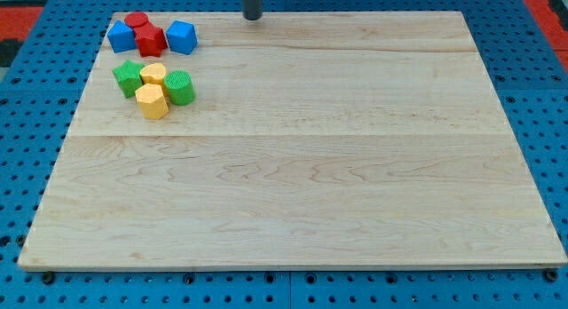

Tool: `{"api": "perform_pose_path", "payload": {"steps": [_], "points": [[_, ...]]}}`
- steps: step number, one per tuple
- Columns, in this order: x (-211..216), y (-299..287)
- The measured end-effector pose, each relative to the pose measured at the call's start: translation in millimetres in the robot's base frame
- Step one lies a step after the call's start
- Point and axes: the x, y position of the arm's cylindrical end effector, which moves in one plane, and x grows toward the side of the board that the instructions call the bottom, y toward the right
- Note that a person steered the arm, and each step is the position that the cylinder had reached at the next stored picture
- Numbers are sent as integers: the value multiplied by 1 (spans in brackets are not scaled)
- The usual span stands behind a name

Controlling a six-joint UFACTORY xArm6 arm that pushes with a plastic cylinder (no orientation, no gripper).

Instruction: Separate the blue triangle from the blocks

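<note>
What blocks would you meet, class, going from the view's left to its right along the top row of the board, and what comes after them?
Blue block on the left → red blocks → blue block on the right → then, apart from them, my tip at the board's top edge.

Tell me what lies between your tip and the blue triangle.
In the camera view, the blue cube-like block and red blocks lie between my tip and the blue triangle.
</note>
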Motion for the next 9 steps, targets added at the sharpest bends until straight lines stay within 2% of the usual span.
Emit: {"api": "perform_pose_path", "payload": {"steps": [4,5,6,9], "points": [[-3,-200],[15,-196],[52,-176],[99,-172]]}}
